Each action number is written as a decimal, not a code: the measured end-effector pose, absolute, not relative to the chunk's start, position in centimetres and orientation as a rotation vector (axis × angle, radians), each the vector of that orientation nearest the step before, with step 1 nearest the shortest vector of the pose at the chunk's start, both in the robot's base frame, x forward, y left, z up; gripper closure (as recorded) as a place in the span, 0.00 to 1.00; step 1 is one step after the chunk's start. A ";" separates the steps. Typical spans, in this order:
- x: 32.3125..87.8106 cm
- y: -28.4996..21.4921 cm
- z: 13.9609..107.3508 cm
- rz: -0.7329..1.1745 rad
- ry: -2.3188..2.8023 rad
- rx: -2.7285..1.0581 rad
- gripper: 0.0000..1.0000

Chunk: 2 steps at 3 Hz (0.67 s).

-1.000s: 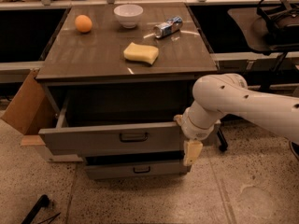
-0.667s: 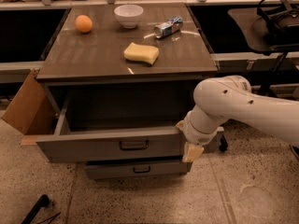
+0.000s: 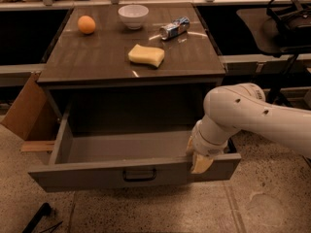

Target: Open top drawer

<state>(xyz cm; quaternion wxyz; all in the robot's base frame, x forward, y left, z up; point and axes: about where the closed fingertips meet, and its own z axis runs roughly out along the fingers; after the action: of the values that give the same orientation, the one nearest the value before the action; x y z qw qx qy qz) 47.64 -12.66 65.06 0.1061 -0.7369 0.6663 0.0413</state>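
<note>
The top drawer [image 3: 97,174] is the wide grey drawer under the cabinet top. It stands pulled far out, with its empty grey inside showing and a small black bar handle [image 3: 139,174] at the centre of its front panel. My gripper [image 3: 200,162] is at the right part of the drawer's front edge, at the end of the white arm [image 3: 252,118] that comes in from the right. It sits right of the handle, against the front panel's top rim. The lower drawers are hidden under the open one.
On the cabinet top [image 3: 97,57] lie an orange [image 3: 86,24], a white bowl [image 3: 133,15], a tipped can [image 3: 174,28] and a yellow sponge [image 3: 146,55]. A cardboard box [image 3: 26,108] stands left of the cabinet. A black chair [image 3: 286,28] is at the right.
The top drawer has slid further out toward the camera, covering the lower drawers. My gripper has moved with its front edge, forward.
</note>
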 end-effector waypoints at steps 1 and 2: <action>46.8 -12.7 64.9 0.139 1.971 -2.146 0.00; 46.8 -12.7 64.9 0.139 1.971 -2.146 0.00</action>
<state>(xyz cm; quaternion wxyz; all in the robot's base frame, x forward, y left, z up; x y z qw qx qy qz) 46.81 -12.73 64.91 0.1117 -0.7311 0.6714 0.0474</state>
